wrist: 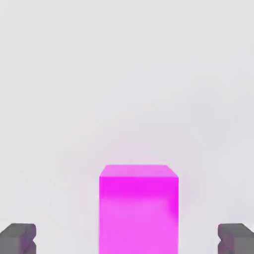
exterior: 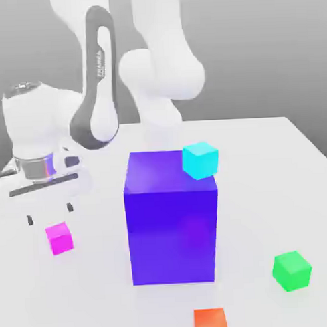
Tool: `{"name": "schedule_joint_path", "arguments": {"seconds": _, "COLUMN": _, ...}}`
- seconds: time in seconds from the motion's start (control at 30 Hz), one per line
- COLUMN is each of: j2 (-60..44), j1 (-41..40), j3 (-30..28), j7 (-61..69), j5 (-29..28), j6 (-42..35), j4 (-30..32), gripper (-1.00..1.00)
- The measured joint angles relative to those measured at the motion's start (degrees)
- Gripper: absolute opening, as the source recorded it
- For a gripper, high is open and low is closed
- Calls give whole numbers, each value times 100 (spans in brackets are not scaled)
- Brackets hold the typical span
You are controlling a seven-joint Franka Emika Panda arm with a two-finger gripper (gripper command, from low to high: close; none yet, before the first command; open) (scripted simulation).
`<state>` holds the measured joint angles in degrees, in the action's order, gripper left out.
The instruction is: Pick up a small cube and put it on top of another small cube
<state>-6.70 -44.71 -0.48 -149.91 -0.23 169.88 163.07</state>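
The pink cube [exterior: 60,238] sits on the counter [exterior: 274,188], on the exterior view's left of the big blue block [exterior: 172,226]. The gripper [exterior: 49,213] hovers just above it, fingers [wrist: 18,238] spread apart. The green cube [exterior: 292,270] lies on the block's other side

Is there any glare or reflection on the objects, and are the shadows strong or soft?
Exterior view: the big blue-violet block carries a faint pink reflection on its front; shadows on the table are very soft. Hand view: the magenta cube casts a pale pink glow on the surface around it.
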Motion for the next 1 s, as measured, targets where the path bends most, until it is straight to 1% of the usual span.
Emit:
{"name": "schedule_joint_path", "arguments": {"seconds": 0.13, "j2": -825, "j1": -18, "j3": 34, "j7": -11, "j5": 15, "j6": 672, "j4": -145, "gripper": 0}}
{"name": "schedule_joint_path", "arguments": {"seconds": 0.17, "j2": -932, "j1": -23, "j3": 41, "j7": -11, "j5": 19, "j6": 759, "j4": -164, "gripper": -100}}
{"name": "schedule_joint_path", "arguments": {"seconds": 0.4, "j2": -910, "j1": -19, "j3": 38, "j7": -5, "j5": 24, "j6": 752, "j4": -160, "gripper": -100}}
{"name": "schedule_joint_path", "arguments": {"seconds": 0.67, "j2": 537, "j1": 55, "j3": 4, "j7": 63, "j5": 26, "j6": -389, "j4": 55, "gripper": -100}}
{"name": "schedule_joint_path", "arguments": {"seconds": 0.77, "j2": 688, "j1": 124, "j3": 230, "j7": 551, "j5": -15, "j6": -474, "j4": -187, "gripper": -100}}
{"name": "schedule_joint_path", "arguments": {"seconds": 0.83, "j2": 734, "j1": 127, "j3": 528, "j7": 932, "j5": -44, "j6": -507, "j4": -373, "gripper": -100}}
{"name": "schedule_joint_path", "arguments": {"seconds": 0.93, "j2": 790, "j1": 685, "j3": 946, "j7": 1522, "j5": -112, "j6": -550, "j4": -670, "gripper": -100}}
{"name": "schedule_joint_path", "arguments": {"seconds": 1.0, "j2": 823, "j1": 1113, "j3": 1093, "j7": 1929, "j5": -189, "j6": -583, "j4": -888, "gripper": -100}}
